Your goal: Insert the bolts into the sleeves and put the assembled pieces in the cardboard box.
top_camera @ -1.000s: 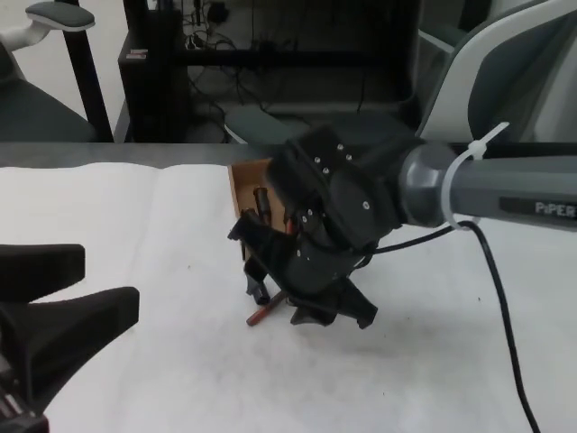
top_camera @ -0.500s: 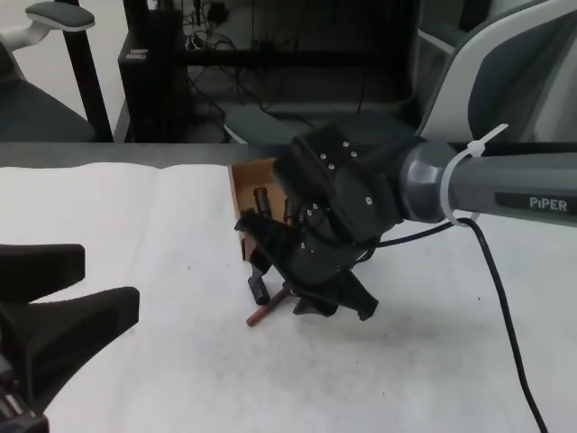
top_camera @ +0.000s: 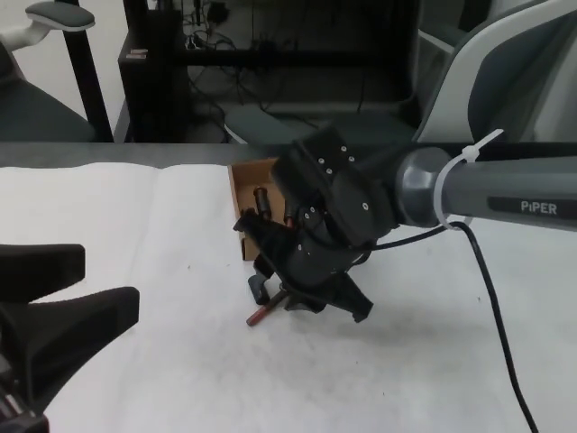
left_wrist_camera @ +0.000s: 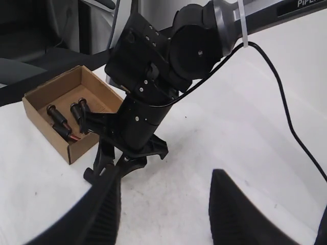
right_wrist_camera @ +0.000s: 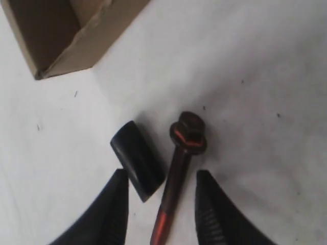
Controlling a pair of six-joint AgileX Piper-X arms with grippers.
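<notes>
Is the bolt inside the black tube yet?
No, the bolt lies beside the black tube, with its whole length showing.

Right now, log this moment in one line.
right jaws open over loose bolt, sleeve | both beside cardboard box | box holds assembled pieces | left jaws open, empty

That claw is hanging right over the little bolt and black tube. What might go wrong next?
The right gripper is open with both the bolt and the sleeve lined up between its fingers, so closing may pinch both or push the sleeve away. The cardboard box sits close by and might get nudged.
</notes>
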